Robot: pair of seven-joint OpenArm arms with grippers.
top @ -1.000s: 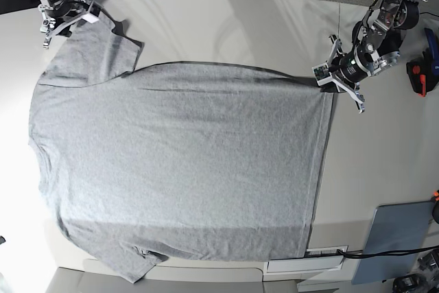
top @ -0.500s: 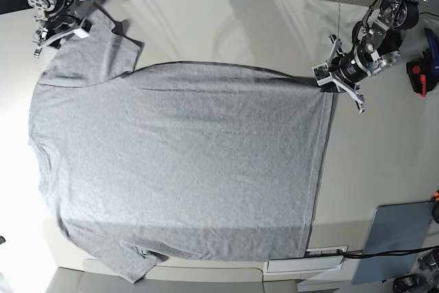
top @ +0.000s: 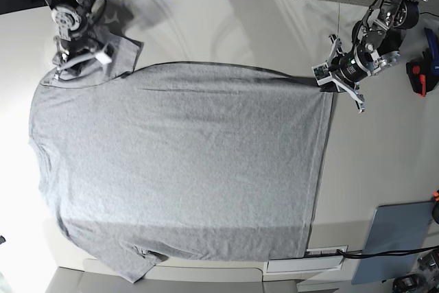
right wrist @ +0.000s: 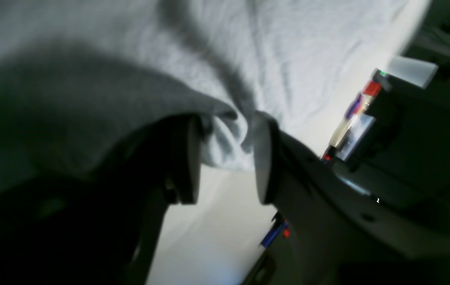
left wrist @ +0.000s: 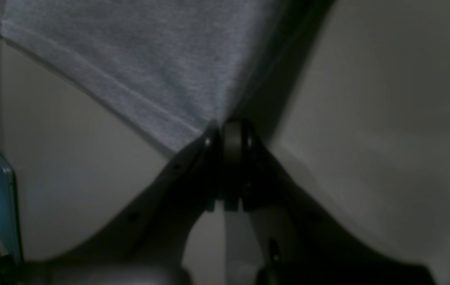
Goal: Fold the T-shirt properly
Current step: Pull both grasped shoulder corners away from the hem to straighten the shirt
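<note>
T-shirt (top: 178, 162) lies flat, print hidden. Left gripper (left wrist: 225, 130) pinches its hem corner tight. Right gripper (right wrist: 225, 158) has sleeve cloth bunched between parted fingers; blur hides any squeeze.

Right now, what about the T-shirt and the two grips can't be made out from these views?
- T-shirt print: no lettering shows in the base view; the plain side faces up.
- Left gripper: the wrist view is dark, so how much hem it pinches is unclear.
- Right gripper: the wrist view is blurred; the sleeve bunches between the jaws, contact uncertain.

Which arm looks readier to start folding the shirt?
Probably the left gripper: it is already shut on the T-shirt's hem corner. The right gripper has open jaws around sleeve cloth.
</note>
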